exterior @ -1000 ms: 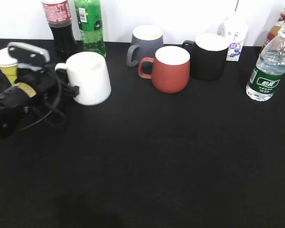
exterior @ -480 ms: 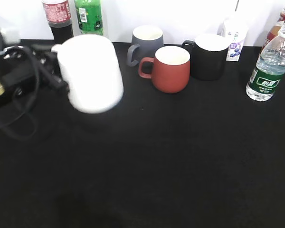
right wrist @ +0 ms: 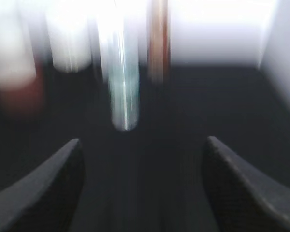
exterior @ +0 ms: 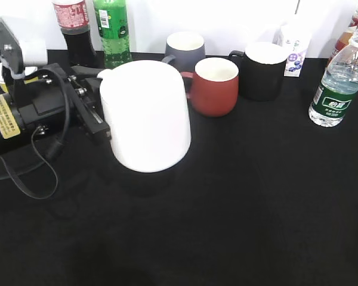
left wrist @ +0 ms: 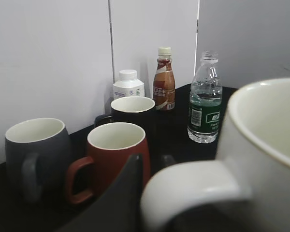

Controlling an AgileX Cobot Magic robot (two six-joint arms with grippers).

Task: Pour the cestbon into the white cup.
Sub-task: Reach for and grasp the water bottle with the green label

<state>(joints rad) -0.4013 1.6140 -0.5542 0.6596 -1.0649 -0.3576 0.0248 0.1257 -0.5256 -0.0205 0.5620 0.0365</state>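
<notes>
- White ceramic, glossy, tapered to the rim: your white cup (exterior: 145, 116) sits centre-left of the exterior frame, held at its handle by the left pincer (exterior: 98, 122) and, judging by the shadow under it, off the bench (exterior: 238, 202).
- Left pincer is clamped on the cup's handle; left wrist view shows the handle loop (left wrist: 193, 186) right against a dark finger (left wrist: 123, 200) in the lower middle of the frame.
- Right pincer (right wrist: 142, 186): fingers (right wrist: 43, 188) wide apart, nothing between them. That view is motion-blurred, with a pale streak at upper middle which may be the bottle; you can't confirm it.
- Cestbon (exterior: 340, 80) stands upright at the right edge of the exterior frame, on the bench, untouched. In the left wrist view the neck looks uncapped, though that's hard to be sure of.
- Progress, as a judgement: early. Cup is in hand, bottle not gripped, nothing poured. Left for you: grab the bottle, bring it over the cup, tilt.
- Materials: bottle is clear ribbed plastic with a dark green label, so thin-walled and likely to flex under squeeze. Cup interior is smooth off-white glaze.
- Clutter behind: red mug (exterior: 215, 86), black mug (exterior: 262, 70), grey mug (exterior: 185, 49), all matte-looking. Bench cover is flat black cloth.
</notes>
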